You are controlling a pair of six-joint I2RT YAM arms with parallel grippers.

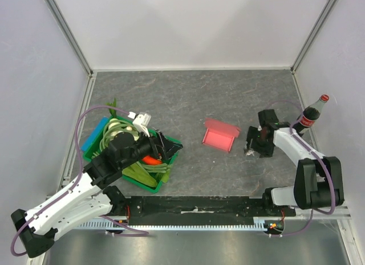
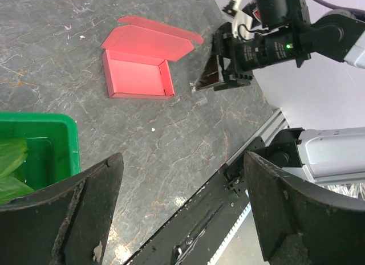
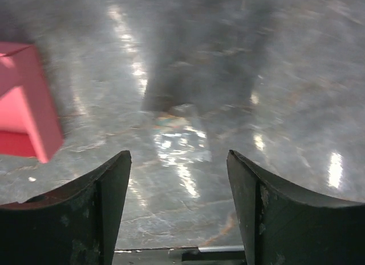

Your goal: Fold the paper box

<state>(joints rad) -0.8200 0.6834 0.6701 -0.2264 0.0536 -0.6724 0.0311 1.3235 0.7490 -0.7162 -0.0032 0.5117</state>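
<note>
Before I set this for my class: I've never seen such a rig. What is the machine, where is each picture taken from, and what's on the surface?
The machine is a left arm and a right arm bolted at the near edge of a grey table. One picture looks down from above; the others come from wrist cameras. On the table are a pink paper box, lid open, a green crate and a cola bottle. The left gripper and right gripper are open, holding nothing.
</note>
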